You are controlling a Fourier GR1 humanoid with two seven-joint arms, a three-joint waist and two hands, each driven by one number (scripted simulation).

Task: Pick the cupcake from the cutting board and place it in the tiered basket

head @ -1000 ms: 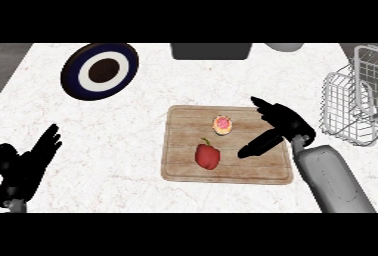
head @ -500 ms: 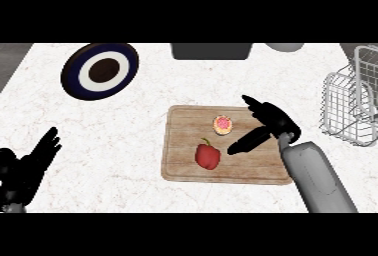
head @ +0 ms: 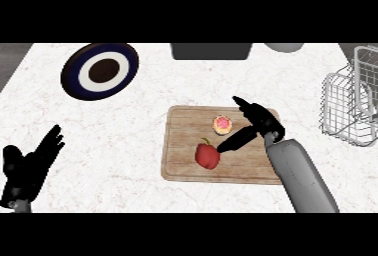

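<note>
Cupcake (head: pixel 221 124): on cutting board (head: pixel 184 170), upper middle, beside red pepper (head: pixel 208 156), untouched.
Right hand (head: pixel 255 125): shifted left toward cupcake, spread, thumb low near pepper; grasp not yet made.
Left hand (head: pixel 29 167): resting open, lower left.
Tiered basket (head: pixel 351 107): far right, well apart.

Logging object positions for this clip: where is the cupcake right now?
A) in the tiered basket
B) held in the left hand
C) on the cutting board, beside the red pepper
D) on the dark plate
C: the cupcake sits on the cutting board, just above the red pepper, with the right hand open beside it.
</note>
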